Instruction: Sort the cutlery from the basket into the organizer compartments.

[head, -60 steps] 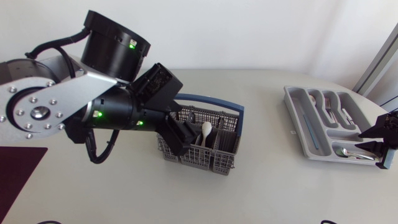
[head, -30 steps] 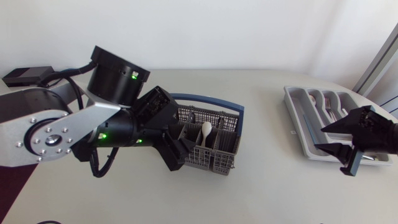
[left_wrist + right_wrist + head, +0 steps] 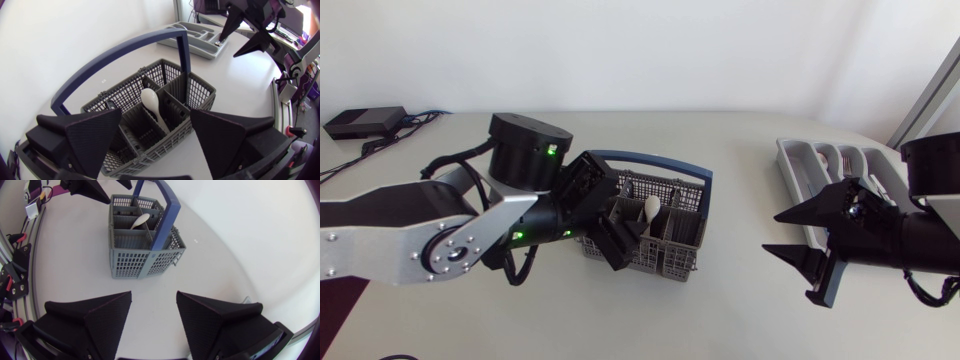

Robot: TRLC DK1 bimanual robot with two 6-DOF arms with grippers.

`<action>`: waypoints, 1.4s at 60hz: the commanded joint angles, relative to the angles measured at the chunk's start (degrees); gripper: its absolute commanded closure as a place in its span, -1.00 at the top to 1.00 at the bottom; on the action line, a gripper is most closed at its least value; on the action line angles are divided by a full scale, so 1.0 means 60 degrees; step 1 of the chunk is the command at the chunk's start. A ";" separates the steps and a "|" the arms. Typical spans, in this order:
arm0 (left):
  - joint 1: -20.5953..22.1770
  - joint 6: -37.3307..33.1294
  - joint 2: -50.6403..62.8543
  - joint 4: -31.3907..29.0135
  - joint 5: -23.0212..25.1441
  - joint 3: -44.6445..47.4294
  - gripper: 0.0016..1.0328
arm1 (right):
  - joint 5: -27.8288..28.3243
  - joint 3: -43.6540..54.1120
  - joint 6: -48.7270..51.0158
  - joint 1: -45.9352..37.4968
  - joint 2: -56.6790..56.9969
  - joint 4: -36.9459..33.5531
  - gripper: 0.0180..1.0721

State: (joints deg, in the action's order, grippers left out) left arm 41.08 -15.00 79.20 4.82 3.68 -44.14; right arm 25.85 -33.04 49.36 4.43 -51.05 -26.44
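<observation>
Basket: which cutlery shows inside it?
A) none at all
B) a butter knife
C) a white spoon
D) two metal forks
C: a single white spoon leans in a middle compartment of the basket. It is the only piece visible there in the left wrist view.

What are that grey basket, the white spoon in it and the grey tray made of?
Basket: matte grey moulded plastic, judging by its slotted grid walls. Spoon: probably white plastic, smooth and opaque; ceramic cannot be ruled out. Tray: likely light grey plastic, with rounded moulded compartments.
</observation>
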 commanded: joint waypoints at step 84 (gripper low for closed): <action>0.0170 0.0333 0.3031 0.3328 0.0045 -0.0656 0.83 | 0.0102 0.1419 -0.1225 0.1064 0.0715 0.0846 0.25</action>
State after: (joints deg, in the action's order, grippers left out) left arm 41.74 -12.93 95.96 24.36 3.14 -46.02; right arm 25.91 -26.11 43.44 10.20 -47.13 -21.98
